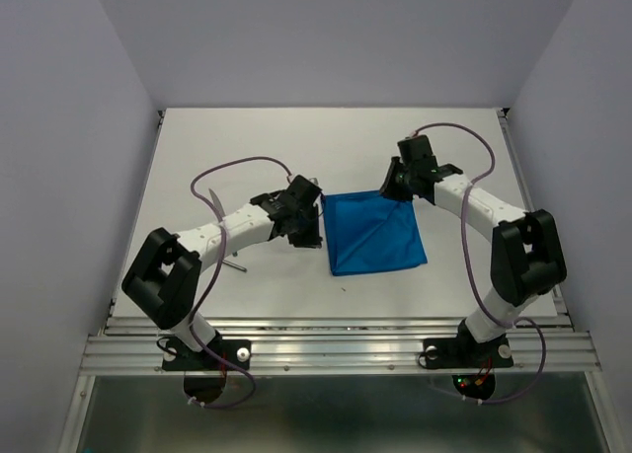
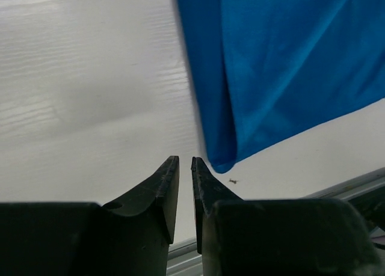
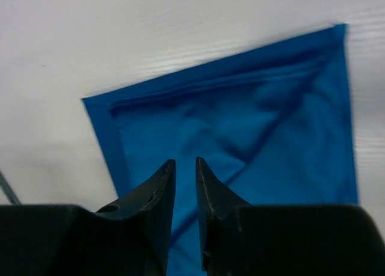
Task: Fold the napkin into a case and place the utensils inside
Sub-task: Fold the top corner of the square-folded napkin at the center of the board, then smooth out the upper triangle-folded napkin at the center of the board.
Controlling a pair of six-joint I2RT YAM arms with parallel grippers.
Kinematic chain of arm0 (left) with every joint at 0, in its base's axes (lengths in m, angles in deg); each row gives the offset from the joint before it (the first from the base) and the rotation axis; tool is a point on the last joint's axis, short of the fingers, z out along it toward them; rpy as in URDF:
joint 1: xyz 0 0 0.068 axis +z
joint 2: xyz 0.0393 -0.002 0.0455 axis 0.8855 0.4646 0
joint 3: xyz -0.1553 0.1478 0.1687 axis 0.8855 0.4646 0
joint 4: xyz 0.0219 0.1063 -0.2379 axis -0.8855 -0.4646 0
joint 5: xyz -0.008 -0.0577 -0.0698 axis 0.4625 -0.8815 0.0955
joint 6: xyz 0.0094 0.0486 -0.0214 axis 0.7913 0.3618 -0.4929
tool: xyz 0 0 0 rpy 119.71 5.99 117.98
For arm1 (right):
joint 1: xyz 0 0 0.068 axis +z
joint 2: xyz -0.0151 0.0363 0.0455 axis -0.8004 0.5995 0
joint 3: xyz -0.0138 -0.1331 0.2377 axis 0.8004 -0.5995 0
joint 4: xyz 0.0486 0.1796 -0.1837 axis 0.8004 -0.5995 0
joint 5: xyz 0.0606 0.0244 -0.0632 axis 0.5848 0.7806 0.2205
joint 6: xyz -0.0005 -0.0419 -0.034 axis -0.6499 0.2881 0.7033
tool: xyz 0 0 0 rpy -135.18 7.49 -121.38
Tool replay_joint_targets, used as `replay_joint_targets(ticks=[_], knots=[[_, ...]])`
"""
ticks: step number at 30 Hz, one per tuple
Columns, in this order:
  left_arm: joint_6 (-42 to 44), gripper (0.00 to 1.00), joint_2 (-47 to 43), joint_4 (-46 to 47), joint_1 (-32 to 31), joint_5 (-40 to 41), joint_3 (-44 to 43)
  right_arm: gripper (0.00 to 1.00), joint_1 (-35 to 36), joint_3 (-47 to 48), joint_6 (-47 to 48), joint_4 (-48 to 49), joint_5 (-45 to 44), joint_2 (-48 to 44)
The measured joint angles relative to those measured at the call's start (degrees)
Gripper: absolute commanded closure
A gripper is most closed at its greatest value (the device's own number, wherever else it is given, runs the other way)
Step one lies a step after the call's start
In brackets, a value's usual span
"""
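The bright blue napkin (image 1: 375,234) lies flat on the white table as a rough square with diagonal creases. It is not folded into a case. My left gripper (image 1: 312,226) is just off the napkin's left edge, its jaws nearly together and empty. In the left wrist view (image 2: 185,160) the napkin's near corner (image 2: 224,162) lies just right of the fingertips. My right gripper (image 1: 393,185) hovers over the napkin's far right corner, jaws nearly together on nothing. It also shows in the right wrist view (image 3: 185,162) above the cloth (image 3: 271,125). A slim grey utensil (image 1: 235,266) pokes out from under my left forearm. The teal-handled one is hidden.
The table's metal front rail (image 1: 336,325) runs along the near edge. Purple cables (image 1: 237,165) loop above both arms. Grey walls close in the table at the back and on both sides.
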Motion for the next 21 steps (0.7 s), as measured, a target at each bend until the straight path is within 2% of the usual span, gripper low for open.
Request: replay_joint_targets(ticks=[5,9,16,21], knots=[[-0.35,0.75,3.21,2.29,-3.30,-1.92,-2.80,0.81,-3.87,-10.56,0.74,-0.37,-0.85,-6.03],[-1.27,0.75,4.87,4.07,-5.07,-4.04,-3.41,0.82,-3.91,-14.80,1.05,-0.83,0.42,-6.82],[-2.05,0.78,10.19,8.15,-6.54,-5.92,-4.72,0.82,-3.58,-15.98,1.38,-0.61,1.18,-6.60],[-2.21,0.78,12.57,9.09,-6.91,-6.32,-4.04,0.83,-3.58,-13.25,2.19,-0.63,0.24,-3.02]])
